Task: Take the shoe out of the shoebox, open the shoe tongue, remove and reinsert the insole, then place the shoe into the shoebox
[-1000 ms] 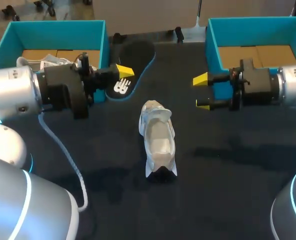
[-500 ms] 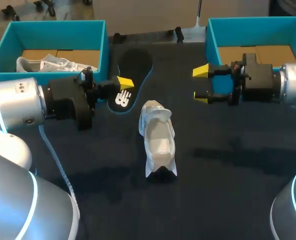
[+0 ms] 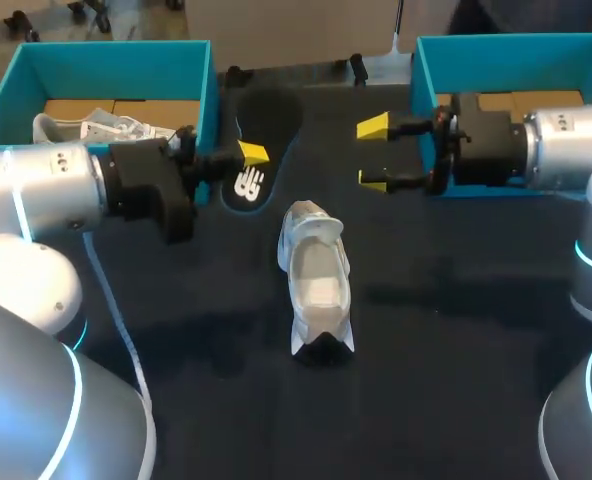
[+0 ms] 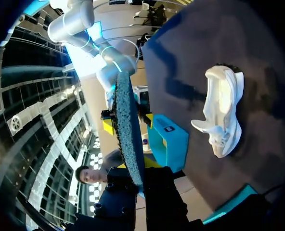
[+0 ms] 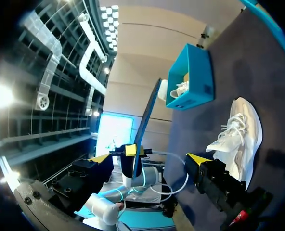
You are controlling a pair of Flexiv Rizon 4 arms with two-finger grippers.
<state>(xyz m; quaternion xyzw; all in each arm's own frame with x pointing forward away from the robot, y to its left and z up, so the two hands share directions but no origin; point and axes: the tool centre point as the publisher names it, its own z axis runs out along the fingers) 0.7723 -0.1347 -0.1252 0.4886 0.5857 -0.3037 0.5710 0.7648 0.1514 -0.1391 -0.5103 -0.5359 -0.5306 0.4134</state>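
Right gripper (image 3: 373,153) moved inward, spread wide, left gripper (image 3: 248,158) clamps insole (image 3: 271,112)

The table (image 3: 456,400) has a dark, matte, near-black top that fills the head view from side to side. Light from above lays soft, blurred shadows (image 3: 426,296) on it, one band right of the middle and a fainter patch to the left. Both wrist views show the same top as a flat, plain, dark surface.
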